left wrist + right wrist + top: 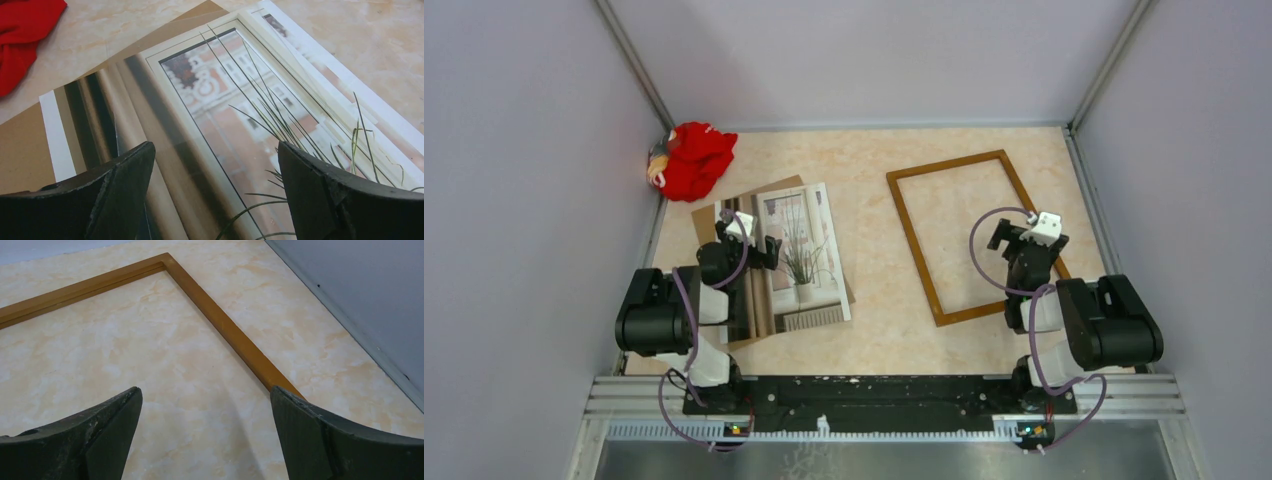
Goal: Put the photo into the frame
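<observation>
Left gripper (215, 165): jaws spread wide, nothing between them, poised over the large paper photo print of a potted plant by a window (225, 100). The print lies face up on a plain brown cardboard board (20, 150) near the table's left edge.

Right gripper (205, 410): jaws likewise spread and empty, over the thin golden-brown wooden frame (229, 330), which lies flat near the right edge.

Red fabric bundle (694, 158) in the far left corner.

Noted: the photo (215, 125) is paper with a slight sheen; the frame (235, 337) smooth golden-brown wood; the backing board (22, 150) matt brown cardboard; the desk (150, 350) smooth, marbled; the red cloth (20, 35) soft fabric.
</observation>
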